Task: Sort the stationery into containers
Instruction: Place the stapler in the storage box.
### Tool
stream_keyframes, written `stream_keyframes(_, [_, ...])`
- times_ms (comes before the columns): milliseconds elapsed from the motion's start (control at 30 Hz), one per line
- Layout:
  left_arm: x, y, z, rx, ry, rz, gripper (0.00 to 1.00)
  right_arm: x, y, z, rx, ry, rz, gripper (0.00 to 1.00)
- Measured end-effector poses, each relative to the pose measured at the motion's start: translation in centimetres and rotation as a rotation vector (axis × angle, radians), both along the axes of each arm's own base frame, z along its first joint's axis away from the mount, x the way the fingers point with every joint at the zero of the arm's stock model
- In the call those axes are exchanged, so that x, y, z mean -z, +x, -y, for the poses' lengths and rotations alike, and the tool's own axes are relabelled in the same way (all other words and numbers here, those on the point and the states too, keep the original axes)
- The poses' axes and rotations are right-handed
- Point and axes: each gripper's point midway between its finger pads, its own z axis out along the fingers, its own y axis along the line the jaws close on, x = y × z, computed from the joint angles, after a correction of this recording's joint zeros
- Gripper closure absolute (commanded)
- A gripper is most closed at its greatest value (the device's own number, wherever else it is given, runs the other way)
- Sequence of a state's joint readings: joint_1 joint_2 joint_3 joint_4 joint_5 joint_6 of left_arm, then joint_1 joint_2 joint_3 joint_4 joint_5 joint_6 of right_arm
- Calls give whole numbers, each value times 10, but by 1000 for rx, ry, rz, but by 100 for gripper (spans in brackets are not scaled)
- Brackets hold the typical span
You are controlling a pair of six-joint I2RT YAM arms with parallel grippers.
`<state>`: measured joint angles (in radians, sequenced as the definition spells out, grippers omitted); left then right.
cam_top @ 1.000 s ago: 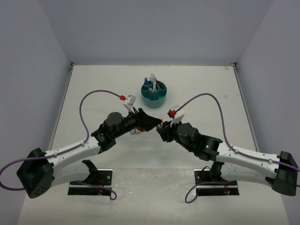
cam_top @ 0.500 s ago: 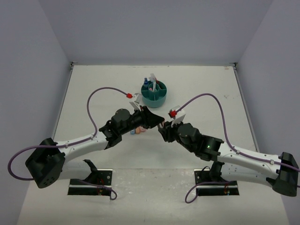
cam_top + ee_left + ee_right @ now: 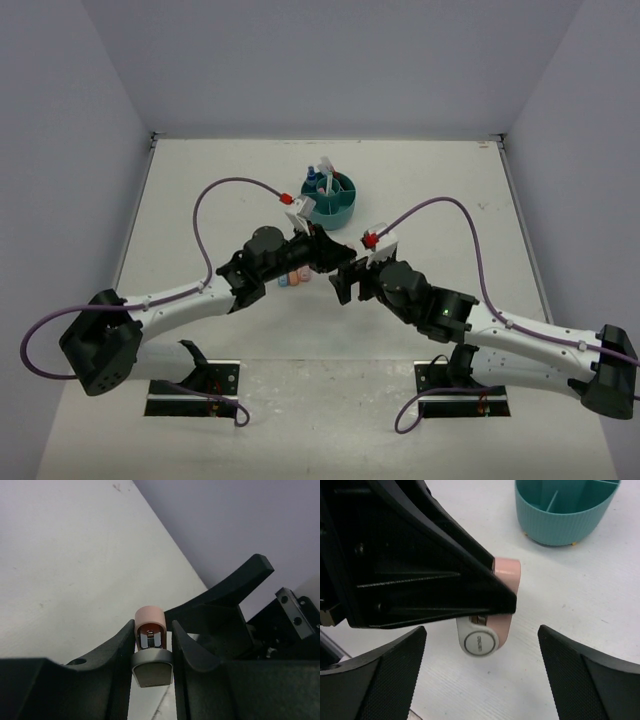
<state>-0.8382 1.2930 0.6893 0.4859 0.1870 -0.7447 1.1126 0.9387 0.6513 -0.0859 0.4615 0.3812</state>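
A small pink and white stapler hangs above the table, and my left gripper point(image 3: 152, 630) is shut on it, one black finger on each side. In the right wrist view the same stapler sticks out under the left gripper's fingers point(image 3: 435, 580). My right gripper point(image 3: 481, 645) is open wide around it without touching it. From above, the left gripper point(image 3: 335, 257) and the right gripper point(image 3: 346, 281) meet tip to tip in front of the teal organiser point(image 3: 343, 210), which holds several pens. The organiser's wall point(image 3: 560, 525) shows behind.
A few small pink and blue stationery pieces point(image 3: 292, 279) lie on the white table just under the left arm's wrist. Purple cables loop over both arms. Grey walls close off the table on three sides.
My right gripper has opened wide and let go of the stapler. The left gripper closed on it and the left arm reached further right toward the right gripper.
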Motion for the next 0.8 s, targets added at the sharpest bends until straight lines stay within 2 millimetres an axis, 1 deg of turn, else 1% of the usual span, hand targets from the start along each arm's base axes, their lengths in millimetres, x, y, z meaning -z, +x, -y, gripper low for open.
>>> stream_keyframes(67, [-11, 15, 3, -25, 54, 80, 100, 3, 5, 10, 53, -20, -2, 1])
stream_keyframes(100, [-19, 26, 5, -48, 84, 132, 100, 5, 8, 19, 94, -36, -9, 1])
stream_keyframes(200, [-46, 67, 12, -117, 174, 327, 100, 7, 16, 53, 245, -75, -20, 1])
stream_keyframes(233, [-51, 82, 15, -132, 204, 395, 100, 4, 17, 66, 293, -74, -16, 1])
stream_keyframes(267, [-51, 98, 17, -142, 239, 458, 100, -1, 18, 79, 342, -59, -6, 1])
stream_keyframes(300, [-46, 114, 18, -146, 281, 506, 100, -10, 18, 91, 384, -28, 10, 1])
stream_keyframes(333, [-37, 127, 18, -143, 329, 540, 100, -19, 18, 102, 423, 14, 30, 1])
stream_keyframes(400, [-15, 153, 20, -126, 418, 585, 100, -35, 15, 125, 499, 101, 70, 1])
stream_keyframes(467, [9, 172, 19, -99, 492, 619, 100, -45, 13, 145, 565, 183, 102, 1])
stream_keyframes(533, [28, 184, 16, -76, 539, 645, 100, -44, 10, 159, 608, 227, 118, 1])
stream_keyframes(600, [41, 193, 12, -61, 571, 664, 100, -38, 8, 169, 636, 235, 125, 1])
stream_keyframes(667, [43, 198, 11, -57, 564, 688, 100, -34, 7, 172, 646, 229, 122, 1])
stream_keyframes(800, [35, 199, 14, -50, 517, 745, 100, -28, 9, 171, 654, 200, 115, 1])
